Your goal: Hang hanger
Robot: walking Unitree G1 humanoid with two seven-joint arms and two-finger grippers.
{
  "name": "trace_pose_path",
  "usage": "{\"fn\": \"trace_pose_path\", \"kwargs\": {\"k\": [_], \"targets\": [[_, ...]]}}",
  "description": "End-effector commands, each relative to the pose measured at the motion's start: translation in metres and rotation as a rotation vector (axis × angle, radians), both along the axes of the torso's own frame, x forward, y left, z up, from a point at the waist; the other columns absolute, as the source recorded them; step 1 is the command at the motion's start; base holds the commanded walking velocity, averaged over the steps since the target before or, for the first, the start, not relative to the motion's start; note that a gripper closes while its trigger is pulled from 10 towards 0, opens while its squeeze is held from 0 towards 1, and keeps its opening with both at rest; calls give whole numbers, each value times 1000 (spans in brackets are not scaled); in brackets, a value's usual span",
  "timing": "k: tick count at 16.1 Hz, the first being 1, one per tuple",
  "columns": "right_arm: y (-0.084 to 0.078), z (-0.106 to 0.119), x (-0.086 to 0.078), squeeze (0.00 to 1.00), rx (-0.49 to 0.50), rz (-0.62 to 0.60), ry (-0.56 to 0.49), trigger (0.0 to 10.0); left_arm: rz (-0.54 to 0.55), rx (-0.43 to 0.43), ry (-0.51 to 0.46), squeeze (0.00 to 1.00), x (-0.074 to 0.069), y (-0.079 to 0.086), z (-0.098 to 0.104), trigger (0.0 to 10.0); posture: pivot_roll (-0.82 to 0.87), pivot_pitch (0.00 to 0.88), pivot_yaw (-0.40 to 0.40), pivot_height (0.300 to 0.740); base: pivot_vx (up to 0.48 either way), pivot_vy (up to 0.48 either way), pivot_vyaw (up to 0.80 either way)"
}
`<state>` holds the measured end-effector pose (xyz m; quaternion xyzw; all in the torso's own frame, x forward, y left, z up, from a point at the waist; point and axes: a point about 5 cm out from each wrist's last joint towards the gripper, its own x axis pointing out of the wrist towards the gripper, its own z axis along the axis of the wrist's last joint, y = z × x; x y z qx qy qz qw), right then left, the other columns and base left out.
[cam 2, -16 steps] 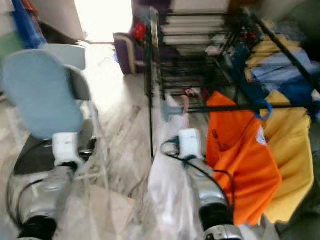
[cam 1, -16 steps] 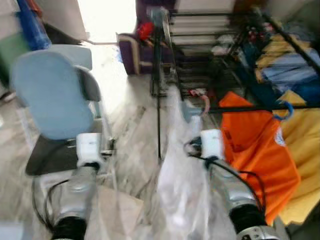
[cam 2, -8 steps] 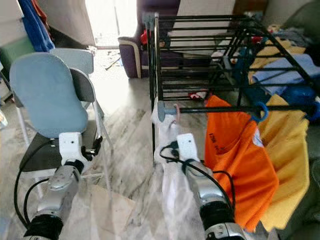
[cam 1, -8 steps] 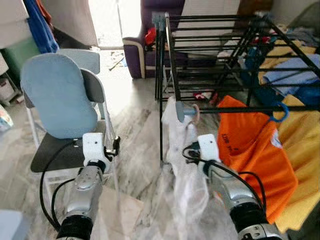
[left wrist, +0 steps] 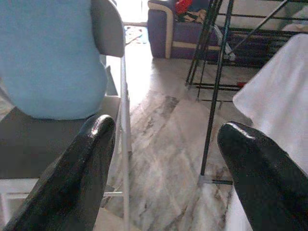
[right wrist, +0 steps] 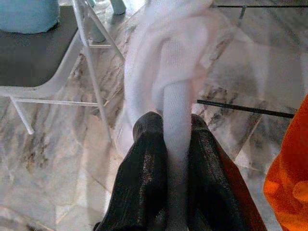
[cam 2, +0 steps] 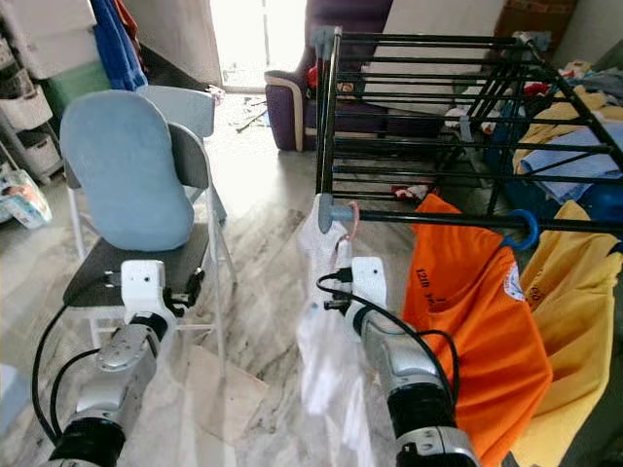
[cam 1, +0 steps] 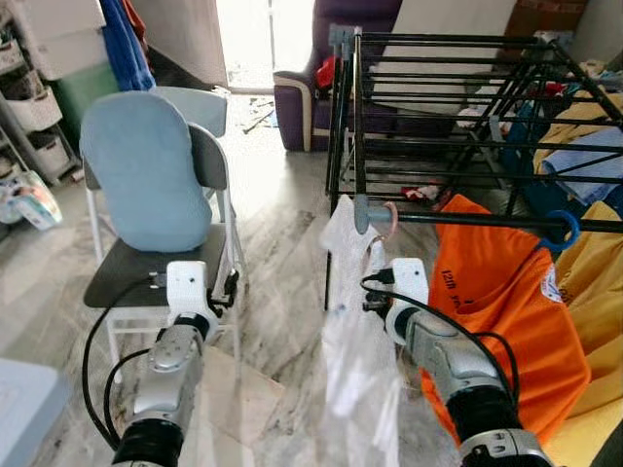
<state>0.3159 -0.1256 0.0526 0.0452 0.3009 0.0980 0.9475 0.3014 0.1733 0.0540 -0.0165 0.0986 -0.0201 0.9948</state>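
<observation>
The right tool point(right wrist: 166, 144) is pinching a white knit garment point(cam 1: 355, 321) on its pale pink hanger point(cam 1: 389, 216), hooked at the near-left end of the black metal drying rack point(cam 1: 467, 219). Pulling could be dragging the hook off. The left tool point(left wrist: 163, 144) is idling with fingers apart. Print on the orange T-shirt point(cam 1: 496, 292) is only partly readable.

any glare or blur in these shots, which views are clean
Eye views: sharp, but the doorway is blown out and glares off the floor. Left wrist view: near fingers soft. Right wrist view: white garment overexposed; fingers shiny.
</observation>
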Motion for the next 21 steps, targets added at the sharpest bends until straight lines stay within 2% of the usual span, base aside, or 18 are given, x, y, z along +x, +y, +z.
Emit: {"fn": "trace_pose_path", "kwargs": {"k": [1,2,5,9,10,13,15,21], "targets": [[-3,-3,0,0,-13,-31,21,10000,-5,-1,-13,0,3,1,5,10000,-90,0,15,740,0,0,0],[-5,6,8,0,-31,-66,-32,10000,-10,-2,-12,0,3,0,5,10000,-90,0,15,740,0,0,0],[-5,16,20,0,-45,-110,-65,10000,-24,-3,-11,0,4,-1,6,10000,-86,0,17,740,0,0,0],[-7,5,15,0,-63,-139,9,10000,-30,-8,-7,0,3,-2,5,10000,-86,0,14,740,0,0,0],[-13,3,12,0,-50,-217,19,10000,-34,-10,-6,0,3,-2,5,10000,-86,0,14,740,0,0,0],[-14,12,16,0,-8,-244,-50,10000,-43,-13,-3,0,4,-4,5,10000,-92,0,19,740,0,0,0],[-11,14,18,0,-16,-213,-55,10000,-50,-13,0,0,5,-5,4,10000,-95,0,21,740,0,0,0],[3,-10,2,0,-14,-89,95,10000,-50,-9,1,0,5,-6,4,10000,-90,0,15,740,0,0,0]]}}
